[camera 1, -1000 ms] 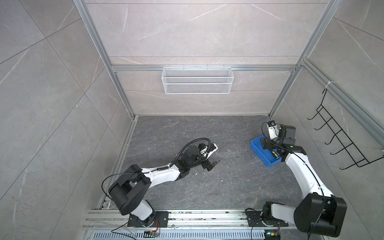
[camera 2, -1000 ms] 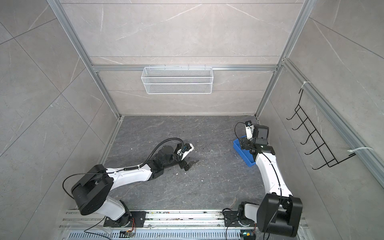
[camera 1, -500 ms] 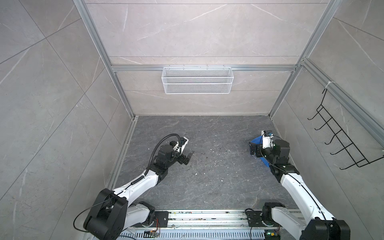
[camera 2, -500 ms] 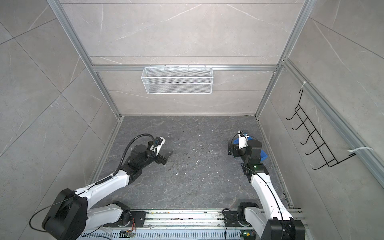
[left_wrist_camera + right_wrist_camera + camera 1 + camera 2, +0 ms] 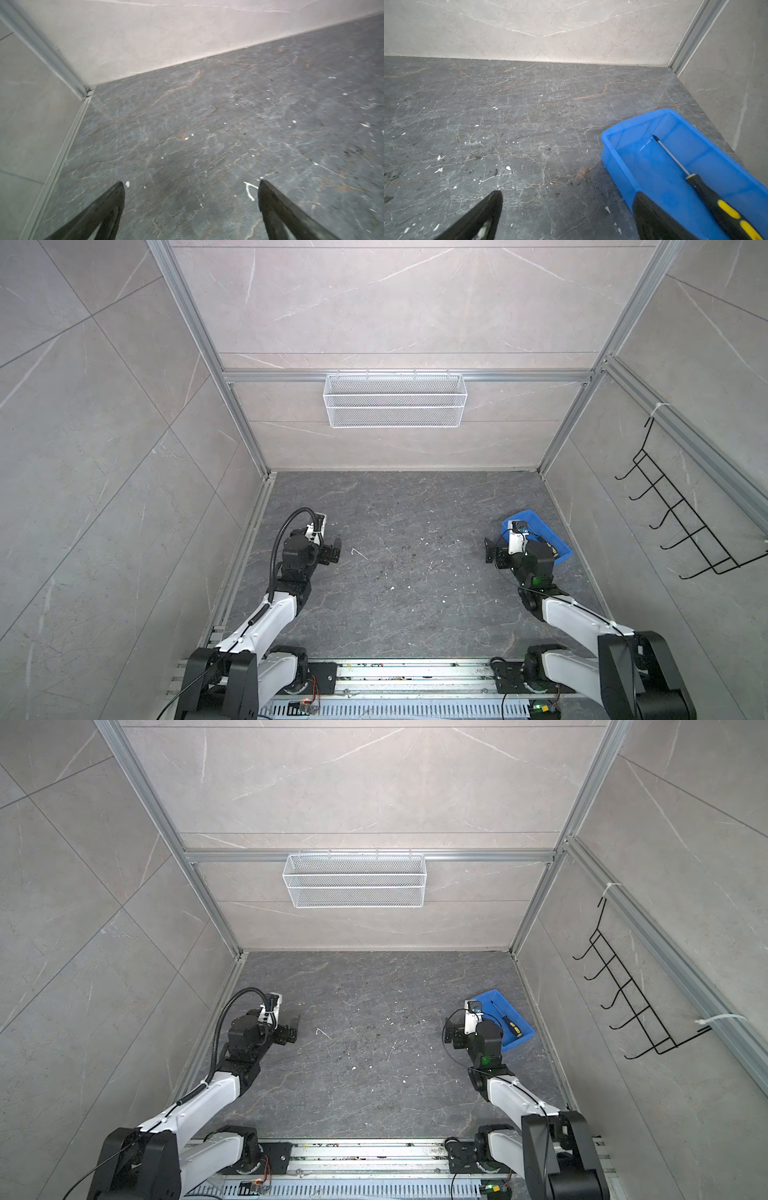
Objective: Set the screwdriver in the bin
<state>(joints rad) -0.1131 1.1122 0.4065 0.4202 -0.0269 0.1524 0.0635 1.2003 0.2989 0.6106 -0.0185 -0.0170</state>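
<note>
Plainly, the screwdriver (image 5: 509, 1023) lies inside the bin (image 5: 517, 1015), close to the right edge of the surface (image 5: 374, 1065).
Its shaft points toward the far edge and its handle toward the near edge. The right claw (image 5: 566, 199) is spread wide and empty, just beside the bin. The left claw (image 5: 191, 187) also gapes empty, near the left edge.

This is a lab robot booth: stone-look wall panels (image 5: 395, 302) in aluminium framing (image 5: 395, 376), two robot arms (image 5: 270, 618) on a near rail (image 5: 415, 672), a wire basket (image 5: 395, 406) on the far wall.
</note>
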